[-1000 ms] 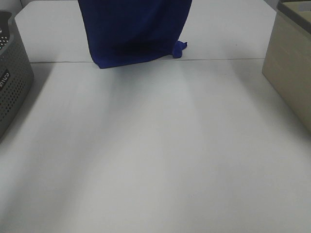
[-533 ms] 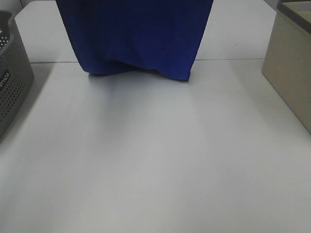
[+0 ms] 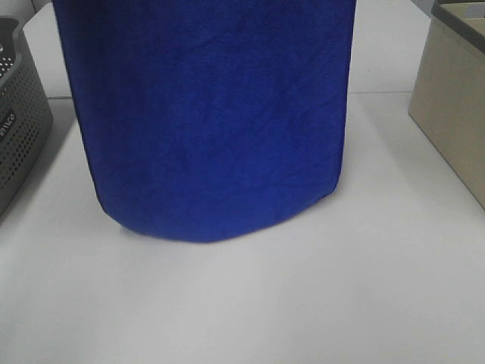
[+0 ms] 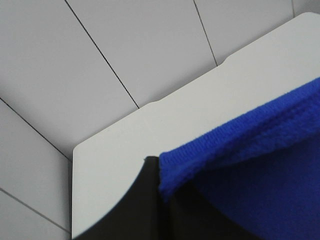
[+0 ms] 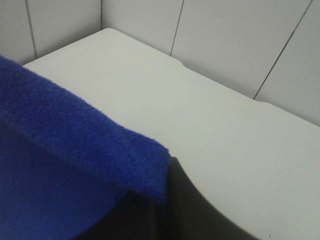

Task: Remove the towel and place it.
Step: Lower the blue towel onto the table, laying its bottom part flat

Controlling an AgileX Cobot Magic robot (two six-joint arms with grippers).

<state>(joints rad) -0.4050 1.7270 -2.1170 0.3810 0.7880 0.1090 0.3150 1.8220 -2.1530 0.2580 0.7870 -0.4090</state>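
Deep-blue towel (image 3: 212, 121) hangs spread as a wide sheet over the white table (image 3: 318, 303), long axis up-down, lower hem close to the tabletop (contact unclear). L gripper (image 4: 159, 186) & R gripper (image 5: 165, 192) are each clamped on one upper corner, directly above the cloth, both arms equally near. White lettering on the grey basket (image 3: 19, 121), far left, is cut off & unreadable.
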